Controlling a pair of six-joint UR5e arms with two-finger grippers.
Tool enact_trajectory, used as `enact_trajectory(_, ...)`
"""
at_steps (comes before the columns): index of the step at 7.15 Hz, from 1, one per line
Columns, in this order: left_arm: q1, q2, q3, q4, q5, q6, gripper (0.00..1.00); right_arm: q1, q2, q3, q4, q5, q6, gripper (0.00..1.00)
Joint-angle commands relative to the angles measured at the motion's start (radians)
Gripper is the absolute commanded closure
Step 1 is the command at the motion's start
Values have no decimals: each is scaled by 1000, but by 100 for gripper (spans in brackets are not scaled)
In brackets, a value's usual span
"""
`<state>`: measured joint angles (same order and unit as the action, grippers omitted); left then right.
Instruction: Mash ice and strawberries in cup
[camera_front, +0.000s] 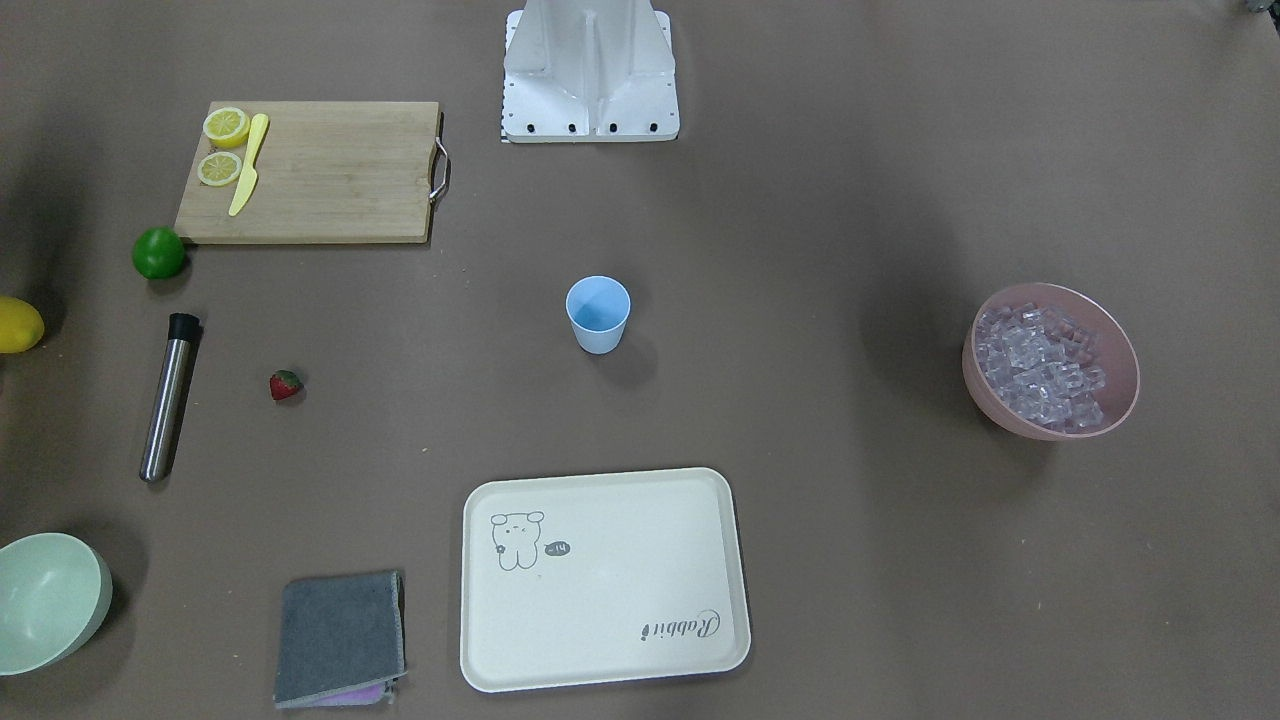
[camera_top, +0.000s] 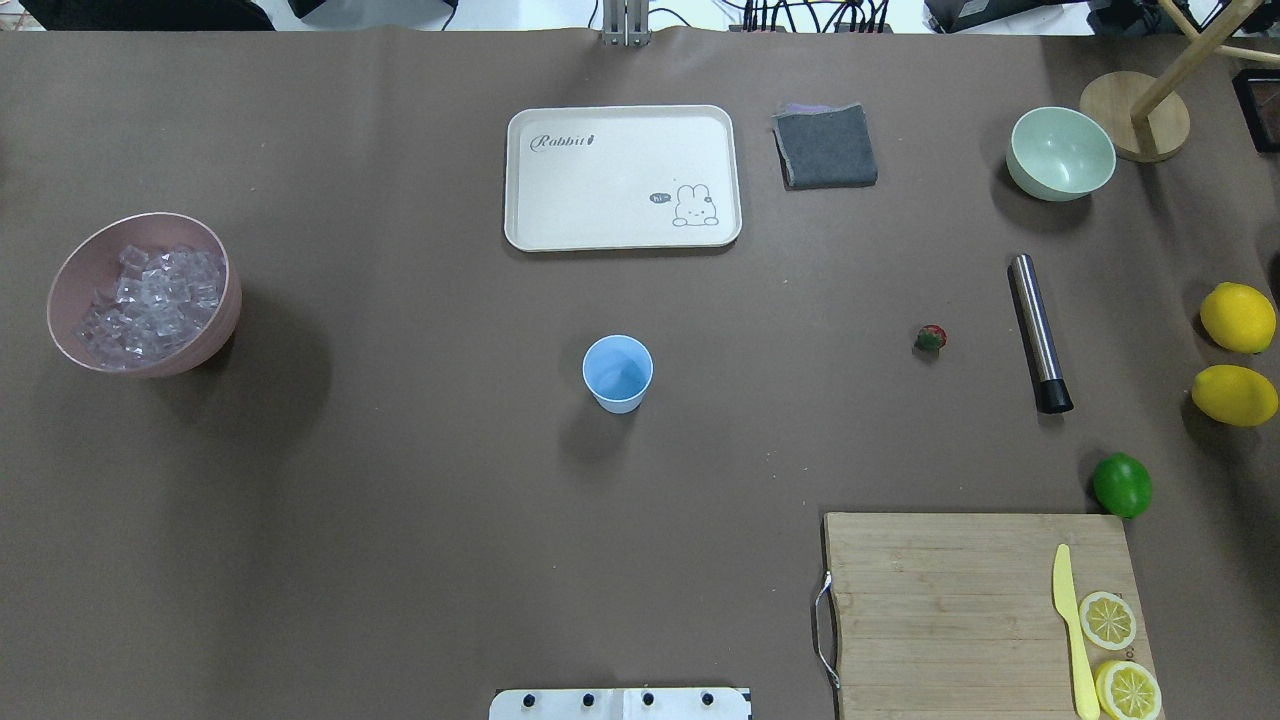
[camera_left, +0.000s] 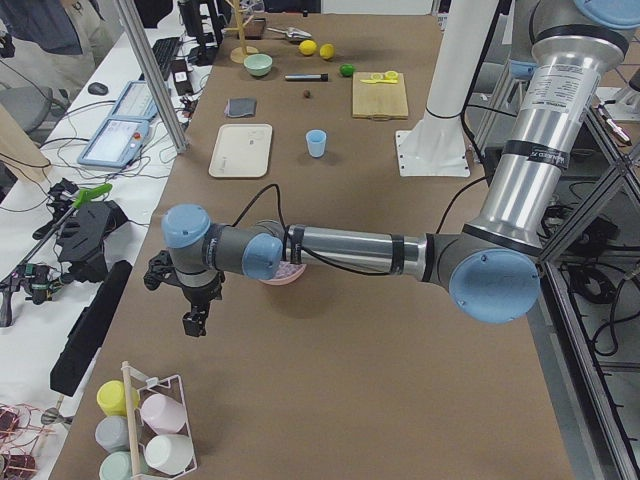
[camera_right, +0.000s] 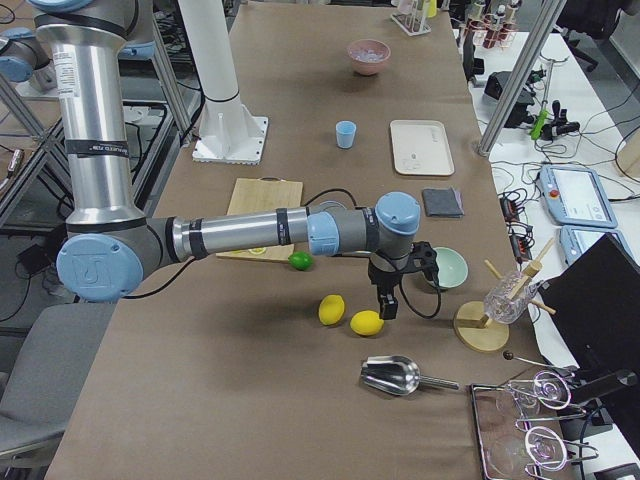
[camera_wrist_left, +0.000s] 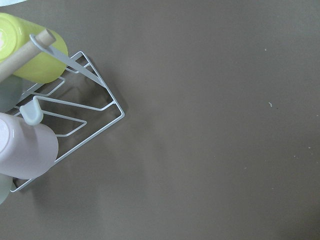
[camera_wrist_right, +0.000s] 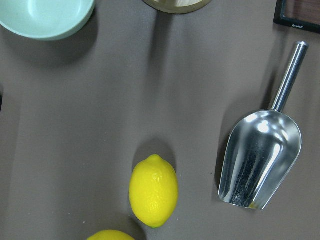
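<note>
Light blue cup (camera_top: 617, 372) at the centre of the brown table (camera_top: 400, 500); pink bowl (camera_top: 222, 320) of clear ice (camera_top: 150, 305) at its left edge. Red strawberry (camera_top: 930, 338), green-capped; cream tray (camera_top: 600, 190) printed with a rabbit and grey lettering.

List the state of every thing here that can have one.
cup, upright, empty
pink bowl, upright, full of ice
strawberry, whole, on the table
steel muddler, lying flat
green bowl, upright, empty
cloth, folded
lemon halves, cut side up
left gripper, empty, cannot tell if open
right gripper, empty, cannot tell if open
</note>
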<state>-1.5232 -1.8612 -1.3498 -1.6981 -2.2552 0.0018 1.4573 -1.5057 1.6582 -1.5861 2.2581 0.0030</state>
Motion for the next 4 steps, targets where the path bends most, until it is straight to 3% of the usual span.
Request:
enact_trajectory(1,0,-4,-8,2,-1,7,2,2,1,0,0,0,2,0)
enact_trajectory(4,11,8,-86,-2,-3,9,2,0,1,9,-2,1,11,0)
